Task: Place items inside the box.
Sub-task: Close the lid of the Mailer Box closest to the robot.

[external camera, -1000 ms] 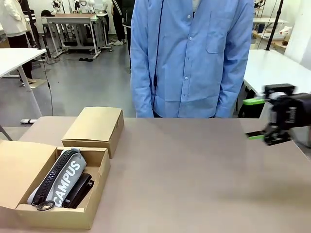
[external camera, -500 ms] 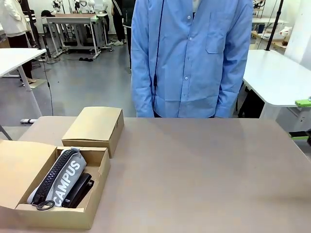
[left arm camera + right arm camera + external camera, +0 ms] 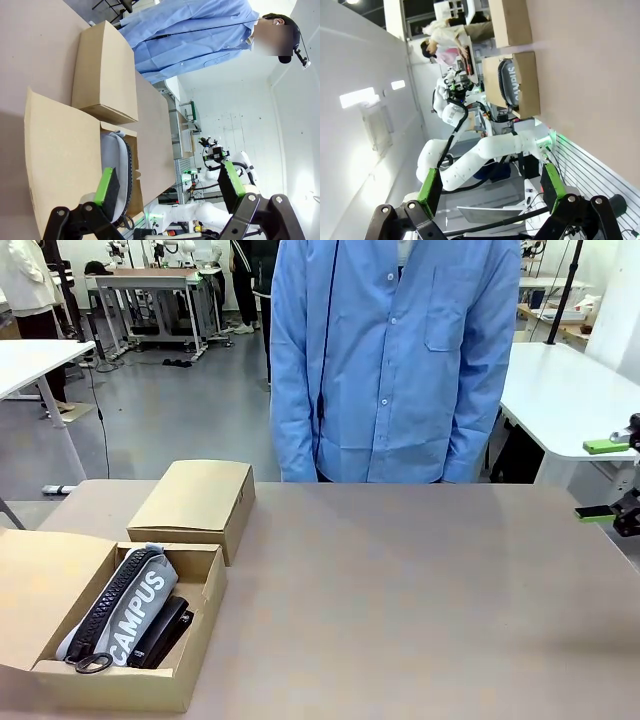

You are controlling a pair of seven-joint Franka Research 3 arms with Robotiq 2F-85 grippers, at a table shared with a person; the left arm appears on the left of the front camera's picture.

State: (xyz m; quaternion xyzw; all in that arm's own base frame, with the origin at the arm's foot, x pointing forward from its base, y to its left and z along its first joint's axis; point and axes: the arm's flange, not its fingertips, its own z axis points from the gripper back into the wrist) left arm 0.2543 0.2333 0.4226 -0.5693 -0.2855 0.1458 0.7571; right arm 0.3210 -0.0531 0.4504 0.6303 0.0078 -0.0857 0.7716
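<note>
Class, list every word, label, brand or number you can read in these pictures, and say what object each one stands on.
"CAMPUS": white capitals on the light grey zip pouch lying in the open cardboard box.
In the right wrist view the same lettering shows sideways and partly cut off.
The closed cardboard box bears no print that can be made out.
No other text is readable.

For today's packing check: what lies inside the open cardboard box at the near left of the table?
Inside the open box lies the light grey CAMPUS pouch, with a black item beside it, partly tucked under. Whatever lies beneath the pouch is covered and cannot be seen.
</note>
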